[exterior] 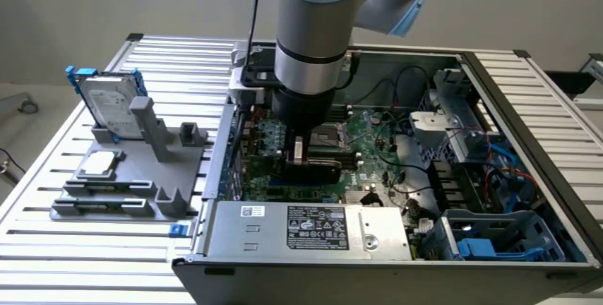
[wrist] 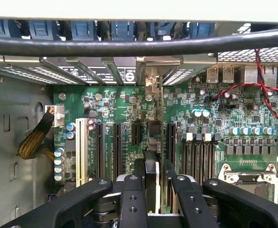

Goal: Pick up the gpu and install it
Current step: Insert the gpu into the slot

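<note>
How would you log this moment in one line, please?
gripper: shut on gpu | gpu: edge-down over motherboard slots inside computer case | seated: cannot tell

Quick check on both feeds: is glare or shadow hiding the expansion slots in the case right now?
Exterior view: soft, even light, but the arm covers and shades the motherboard beneath it. Wrist view: the slots are evenly lit with no glare; a washed-out bright band sits beyond the case wall; the gpu shows dark and edge-on.
</note>
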Available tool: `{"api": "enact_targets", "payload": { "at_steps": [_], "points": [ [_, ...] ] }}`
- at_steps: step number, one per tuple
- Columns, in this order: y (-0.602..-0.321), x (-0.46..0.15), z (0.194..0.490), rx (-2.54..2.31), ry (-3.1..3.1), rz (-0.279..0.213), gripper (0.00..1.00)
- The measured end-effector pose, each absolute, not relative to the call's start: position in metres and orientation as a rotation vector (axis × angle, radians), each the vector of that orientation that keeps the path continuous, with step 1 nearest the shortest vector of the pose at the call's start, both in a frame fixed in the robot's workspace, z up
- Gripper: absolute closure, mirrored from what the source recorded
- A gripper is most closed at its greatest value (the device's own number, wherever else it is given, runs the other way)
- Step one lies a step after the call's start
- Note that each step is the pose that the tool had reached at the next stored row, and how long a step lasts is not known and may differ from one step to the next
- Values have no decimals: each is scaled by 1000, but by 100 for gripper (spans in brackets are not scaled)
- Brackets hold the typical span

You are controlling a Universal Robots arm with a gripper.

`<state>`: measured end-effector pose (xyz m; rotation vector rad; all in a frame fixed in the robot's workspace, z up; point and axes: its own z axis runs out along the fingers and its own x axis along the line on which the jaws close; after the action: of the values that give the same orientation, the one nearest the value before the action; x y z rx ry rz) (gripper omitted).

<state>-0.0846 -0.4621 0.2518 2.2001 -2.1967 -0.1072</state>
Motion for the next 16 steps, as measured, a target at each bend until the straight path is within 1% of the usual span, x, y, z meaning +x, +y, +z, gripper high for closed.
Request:
{"api": "enact_targets", "payload": {
  "at_steps": [3,5,6,7,16],
  "points": [
    [-462,-85,252,2202,-2198,-109,72],
    [-462,-85,254,2201,-2197,-108,60],
    [-462,-85,255,2201,-2197,-109,60],
    [-462,-85,257,2201,-2197,-109,53],
    [-462,-85,283,2200,-2197,-112,53]
  ]
}}
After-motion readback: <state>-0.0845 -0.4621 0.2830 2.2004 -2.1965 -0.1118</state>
